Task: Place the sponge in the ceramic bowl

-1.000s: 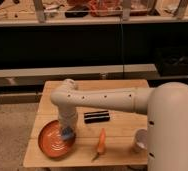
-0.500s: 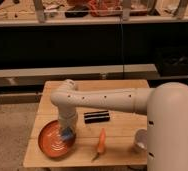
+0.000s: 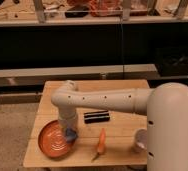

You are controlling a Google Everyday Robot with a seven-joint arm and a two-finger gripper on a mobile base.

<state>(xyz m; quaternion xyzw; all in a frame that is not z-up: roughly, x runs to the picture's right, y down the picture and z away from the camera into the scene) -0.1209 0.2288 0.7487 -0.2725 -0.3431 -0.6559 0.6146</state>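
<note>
The ceramic bowl (image 3: pixel 51 140) is a wide, shallow orange-red dish with rings inside, at the front left of the wooden table. My gripper (image 3: pixel 68 131) points down over the bowl's right rim, at the end of the white arm that reaches in from the right. It is opening around the sponge (image 3: pixel 70 134), a small blue block showing at the gripper's tip, just above the inner right side of the bowl. The wrist hides the upper part of the sponge.
A black flat bar (image 3: pixel 97 116) lies mid-table, right of the gripper. An orange carrot (image 3: pixel 102 141) lies near the front edge. A small white cup (image 3: pixel 139 141) stands at the front right, beside the robot's white body. Dark shelving runs behind the table (image 3: pixel 117 87).
The gripper has opened wider over the bowl's right side with the sponge still at its tip. Nothing else has moved.
</note>
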